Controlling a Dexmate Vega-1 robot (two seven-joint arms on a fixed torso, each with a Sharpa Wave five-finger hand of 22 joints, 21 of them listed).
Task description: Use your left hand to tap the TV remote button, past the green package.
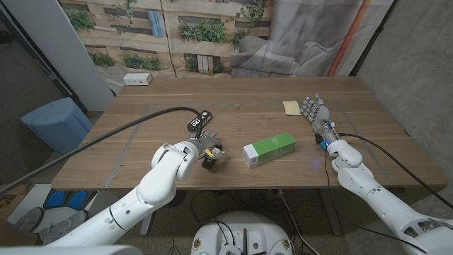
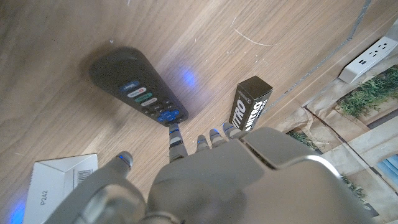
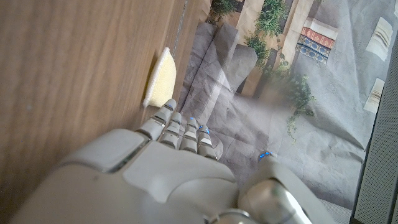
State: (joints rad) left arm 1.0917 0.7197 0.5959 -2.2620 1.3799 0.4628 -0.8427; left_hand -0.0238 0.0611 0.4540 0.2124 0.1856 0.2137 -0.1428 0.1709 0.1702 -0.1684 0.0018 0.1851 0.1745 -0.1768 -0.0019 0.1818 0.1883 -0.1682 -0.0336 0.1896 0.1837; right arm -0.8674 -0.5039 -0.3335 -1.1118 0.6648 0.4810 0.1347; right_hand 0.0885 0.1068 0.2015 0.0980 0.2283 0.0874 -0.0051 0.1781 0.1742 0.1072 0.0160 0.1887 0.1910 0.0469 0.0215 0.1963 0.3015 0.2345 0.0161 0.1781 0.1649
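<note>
Left hand (image 2: 205,180) over the remote (image 2: 137,93), holding nothing; one finger reaches toward the remote's near end, the others loosely bent beside it. In the left wrist view that fingertip (image 2: 175,130) sits at the edge of the blue-lit buttons. Cannot tell if it touches yet.

Remote lies flat on the counter (image 1: 283,95), dark, buttons up, left of the green package (image 1: 270,149). In the head view the left hand (image 1: 207,147) covers most of it.

Judgement on the tap: press straight down with the one extended finger, short and light, then lift. The remote is loose on smooth wood, so any sideways push would likely slide it. Keep the other fingers raised so only one button gets pressed. Buttons sit close together in rows; aim matters.

Around it:
- Small black box (image 1: 199,119) marked "NITRO", just beyond the left hand on the far side. Near the fingers; a forward overshoot could knock it.
- Green package beside the hand on the right, its white end nearest. Apart from the remote, not blocking it.
- Yellow sponge (image 1: 291,107) far right, near the right hand.
- White power strip (image 1: 137,79) at the far edge.

Right hand (image 1: 316,113) stands well apart, fingers spread, holding nothing.
</note>
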